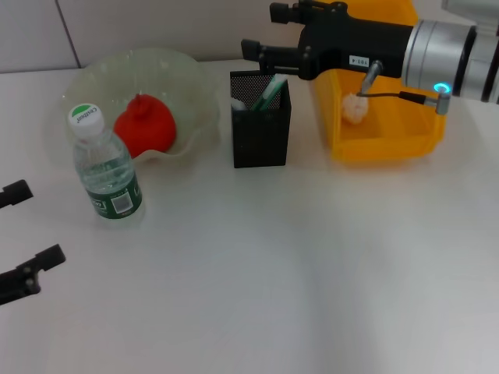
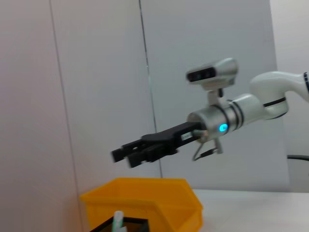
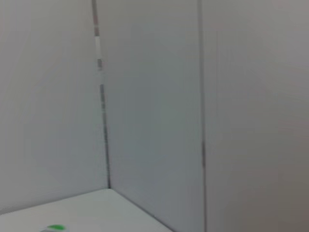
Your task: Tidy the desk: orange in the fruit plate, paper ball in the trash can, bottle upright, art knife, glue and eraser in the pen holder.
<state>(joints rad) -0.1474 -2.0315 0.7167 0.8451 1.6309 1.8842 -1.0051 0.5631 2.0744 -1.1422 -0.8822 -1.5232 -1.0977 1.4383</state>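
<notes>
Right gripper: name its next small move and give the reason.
Probably lift and draw back from the pen holder. The right gripper hovers above its mouth with nothing between the fingers. The orange sits in the fruit plate, the paper ball in the trash can, the bottle upright.

The right gripper (image 2: 126, 155) hangs in the air above the pen holder (image 2: 145, 198), fingers empty.

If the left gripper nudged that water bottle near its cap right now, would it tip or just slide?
The bottle stands upright, taller than its base is wide, so a high push probably tips it. It looks filled with water, so it may resist a light nudge. Once down, its round body would likely roll on the smooth table.
</notes>
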